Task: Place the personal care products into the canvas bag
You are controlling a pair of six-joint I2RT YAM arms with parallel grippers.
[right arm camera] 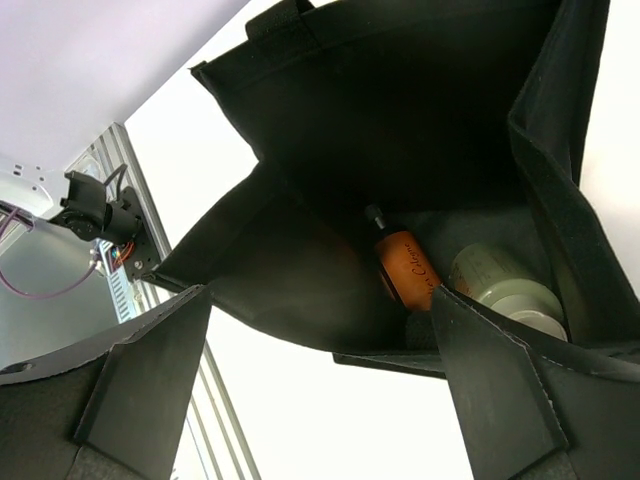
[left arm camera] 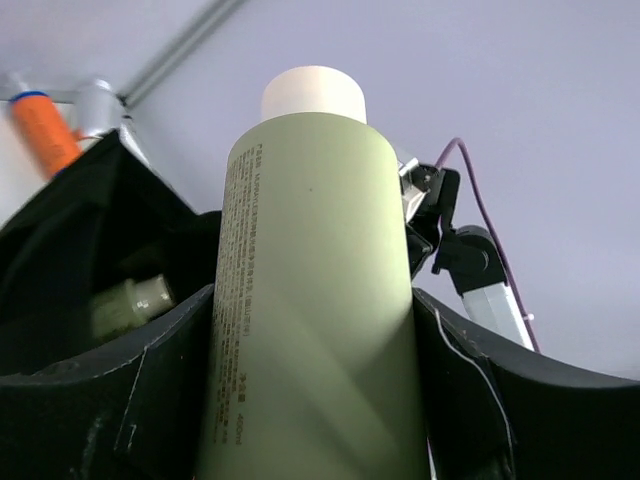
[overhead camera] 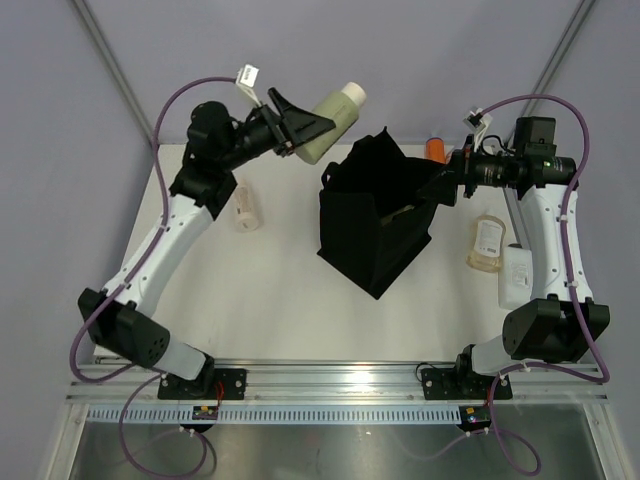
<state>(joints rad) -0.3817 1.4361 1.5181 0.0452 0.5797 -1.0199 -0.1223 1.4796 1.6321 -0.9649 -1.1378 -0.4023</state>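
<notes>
On the left, my left gripper is clamped around the lower body of the sage-green bottle and holds it off the table, beside the far-left corner of the black canvas bag. The bottle's long axis runs away from the fingers, with its cream cap pointing up and to the right. The bag's open mouth lies right of and below that cap, so I judge the drop needs a carry rightward over the rim, then a release. A small clear bottle lies on the table under this arm.

Inside the bag I can see an amber bottle and a green container. The right gripper sits at the bag's right rim with its jaws spread wide and nothing between them. Beyond it, an amber bottle and a flat white bottle wait on the table.
</notes>
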